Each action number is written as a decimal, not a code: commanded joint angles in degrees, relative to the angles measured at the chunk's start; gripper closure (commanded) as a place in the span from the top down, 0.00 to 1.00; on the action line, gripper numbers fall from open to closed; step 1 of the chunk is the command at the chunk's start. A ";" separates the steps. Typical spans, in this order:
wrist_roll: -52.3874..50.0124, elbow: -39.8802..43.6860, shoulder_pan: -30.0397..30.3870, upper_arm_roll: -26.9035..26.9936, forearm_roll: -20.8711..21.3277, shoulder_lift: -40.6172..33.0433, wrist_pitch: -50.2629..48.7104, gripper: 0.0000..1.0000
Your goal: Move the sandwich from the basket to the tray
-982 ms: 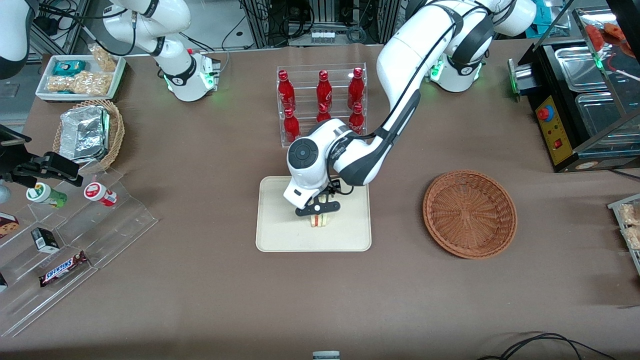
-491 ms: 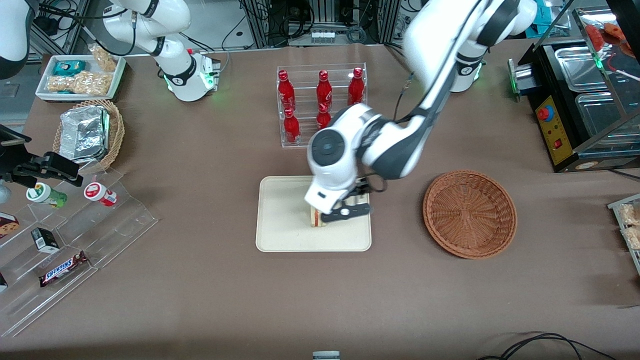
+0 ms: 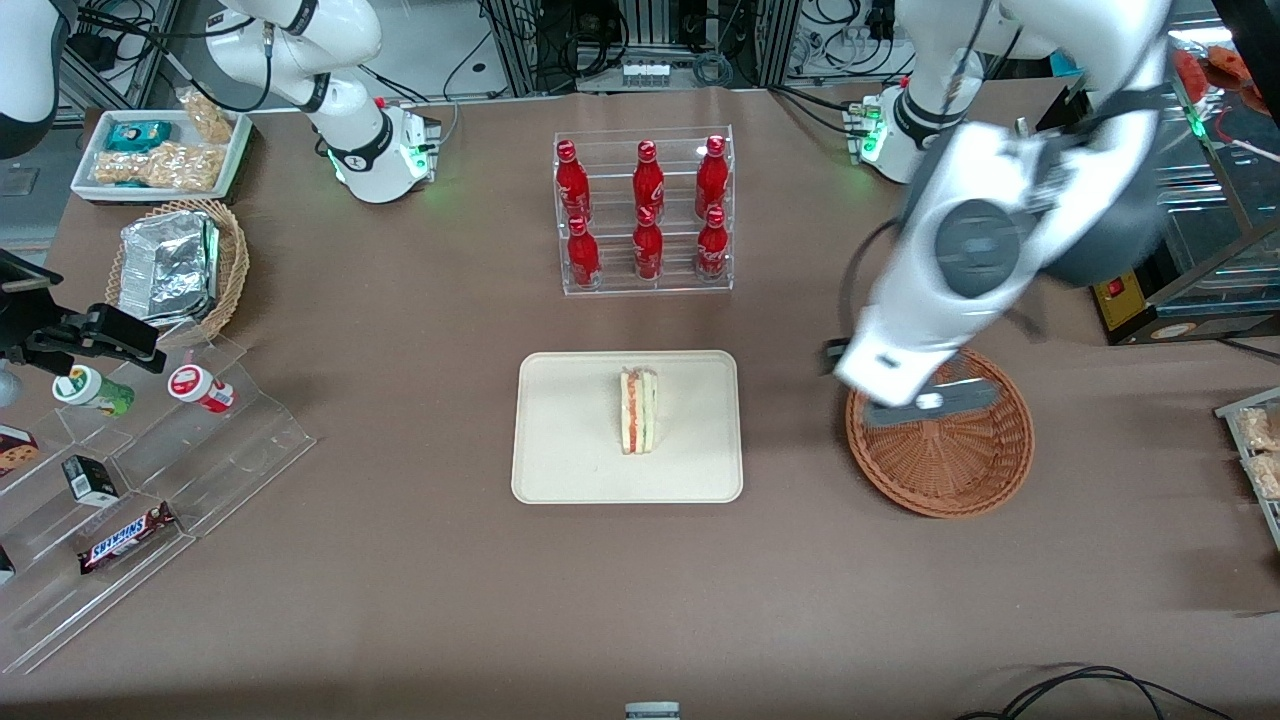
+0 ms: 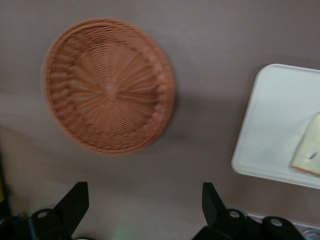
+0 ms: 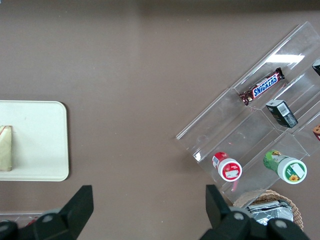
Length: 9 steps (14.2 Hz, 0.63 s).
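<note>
The sandwich (image 3: 637, 410) stands on edge near the middle of the cream tray (image 3: 570, 440), with nothing touching it; its corner also shows in the left wrist view (image 4: 307, 152) on the tray (image 4: 280, 120). The reddish-brown wicker basket (image 3: 950, 470) lies toward the working arm's end of the table and holds nothing (image 4: 107, 85). My gripper (image 3: 930, 405) hangs high above the basket's rim, well away from the tray. It (image 4: 144, 200) is open, its black fingers (image 4: 75, 200) spread wide with only bare table between them. The right wrist view shows the tray (image 5: 40, 140) and sandwich (image 5: 5, 147).
A clear rack of red bottles (image 3: 645, 210) stands farther from the front camera than the tray. Toward the parked arm's end are a stepped acrylic display with snacks (image 3: 150, 470), a tan basket with foil (image 3: 175, 265) and a white snack tray (image 3: 160, 150). A black appliance (image 3: 1150, 200) stands near the working arm.
The gripper let go of the sandwich on the tray, rose and swung toward the working arm's end, and now hangs above the basket. The sandwich stays on the tray.
</note>
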 commanded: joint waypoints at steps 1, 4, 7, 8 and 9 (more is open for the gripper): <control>5.14 -2.63 7.87 -0.58 -1.02 -3.26 -3.28 1.00; 15.39 -2.45 17.27 -0.58 -0.93 -5.62 -6.28 1.00; 25.18 -0.44 22.39 -0.58 -0.75 -7.22 -9.96 1.00; 24.84 1.48 23.36 -0.66 -0.84 -7.13 -11.37 1.00; 24.67 1.94 23.80 -0.66 -1.19 -7.56 -11.99 1.00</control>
